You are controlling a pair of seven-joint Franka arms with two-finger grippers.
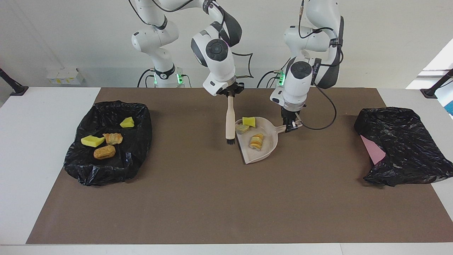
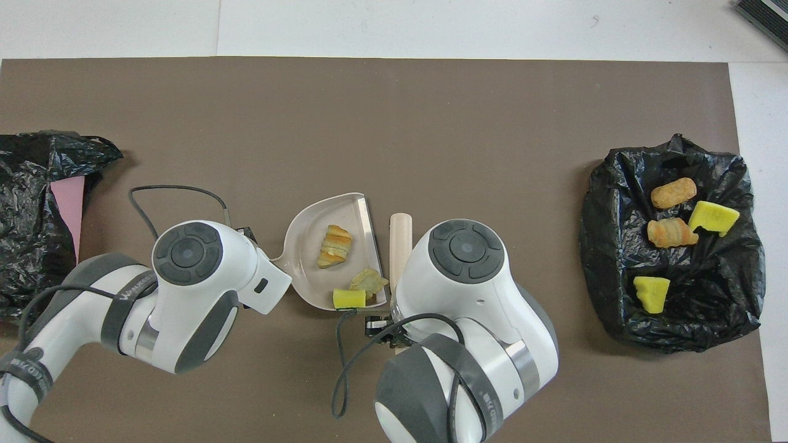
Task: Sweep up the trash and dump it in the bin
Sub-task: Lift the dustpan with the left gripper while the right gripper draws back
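My left gripper [image 1: 292, 125] is shut on the handle of the beige dustpan [image 1: 269, 142], which sits low at the mat's middle, also in the overhead view [image 2: 308, 234]. In the pan lie three trash pieces: a yellow sponge chunk [image 1: 248, 121], a pale lump [image 1: 242, 128] and a tan bread roll [image 1: 256, 141]. My right gripper [image 1: 230, 92] is shut on the top of the brush [image 1: 230, 118]. The brush hangs bristles down beside the pan's open edge. The black-lined bin [image 1: 139, 117] at the right arm's end holds two yellow chunks [image 1: 127, 122] and two bread lumps [image 1: 104, 152].
A second crumpled black bag [image 1: 403, 141] with a pink sheet [image 1: 373, 150] showing lies at the left arm's end. A brown mat [image 1: 212, 205] covers the table. A cable loops from the left wrist over the mat [image 1: 325, 120].
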